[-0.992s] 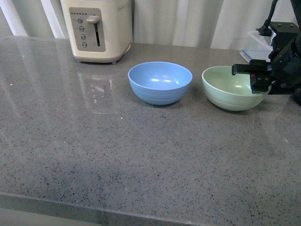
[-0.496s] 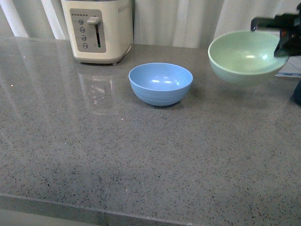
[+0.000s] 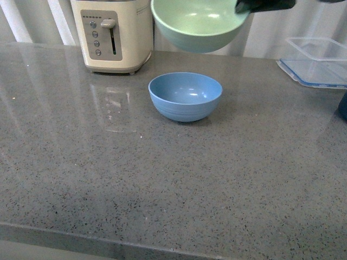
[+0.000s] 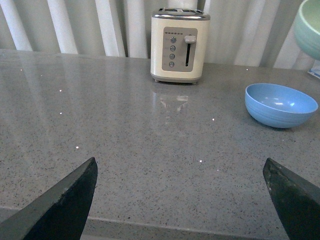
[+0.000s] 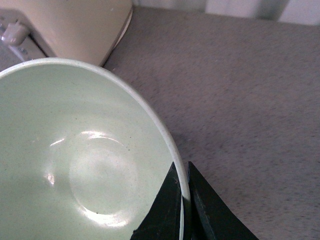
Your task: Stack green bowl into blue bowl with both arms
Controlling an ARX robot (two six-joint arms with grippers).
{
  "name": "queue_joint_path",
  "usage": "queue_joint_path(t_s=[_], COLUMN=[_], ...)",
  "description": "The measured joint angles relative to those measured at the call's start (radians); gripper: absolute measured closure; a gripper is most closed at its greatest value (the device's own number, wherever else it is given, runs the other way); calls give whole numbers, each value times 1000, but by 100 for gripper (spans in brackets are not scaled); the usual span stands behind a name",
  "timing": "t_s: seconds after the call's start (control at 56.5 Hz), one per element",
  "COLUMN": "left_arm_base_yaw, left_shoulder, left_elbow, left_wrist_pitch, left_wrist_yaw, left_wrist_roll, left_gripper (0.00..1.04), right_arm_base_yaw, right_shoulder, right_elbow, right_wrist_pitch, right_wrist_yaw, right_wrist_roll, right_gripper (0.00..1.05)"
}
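Note:
The blue bowl [image 3: 185,96] stands upright and empty on the grey counter; it also shows in the left wrist view [image 4: 281,104]. The green bowl [image 3: 198,23] hangs in the air above and slightly behind it, upright, held at its right rim by my right gripper [image 3: 250,6]. In the right wrist view the green bowl [image 5: 75,160] fills the lower left of the frame and my right gripper [image 5: 182,196] is shut on its rim, one finger inside and one outside. My left gripper [image 4: 182,200] is open and empty, low over the counter's front edge, far to the left of the bowls.
A cream toaster [image 3: 113,33] stands at the back left, to the left of the lifted bowl. A clear plastic container [image 3: 317,61] lies at the back right. A dark object [image 3: 342,105] shows at the right edge. The counter's front edge [image 3: 108,241] runs along the bottom.
My right gripper has lifted the green bowl off the counter at the right and carried it up and left, to above the blue bowl. The blue bowl has not moved.

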Motion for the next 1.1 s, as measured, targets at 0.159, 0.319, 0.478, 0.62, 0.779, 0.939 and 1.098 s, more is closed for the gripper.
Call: queue_joint_path(t_s=[0.159, 0.319, 0.478, 0.62, 0.779, 0.939, 1.098], left_arm_base_yaw=[0, 0, 0, 0, 0, 0, 0], left_shoulder=[0, 0, 0, 0, 0, 0, 0], left_elbow=[0, 0, 0, 0, 0, 0, 0], left_wrist_pitch=[0, 0, 0, 0, 0, 0, 0], left_wrist_yaw=[0, 0, 0, 0, 0, 0, 0], left_wrist_roll=[0, 0, 0, 0, 0, 0, 0], left_gripper=[7, 7, 7, 7, 7, 7, 7], right_arm_base_yaw=[29, 31, 31, 30, 25, 10, -22], right_shoulder=[80, 133, 162, 190, 169, 63, -193], right_elbow=[31, 38, 43, 47, 31, -68, -346], right_wrist_pitch=[0, -3, -8, -5, 26, 108, 481], right_wrist_yaw=[10, 15, 22, 34, 15, -32, -45], right_wrist_roll=[0, 5, 5, 5, 12, 32, -39], right_gripper=[104, 104, 104, 103, 76, 54, 30])
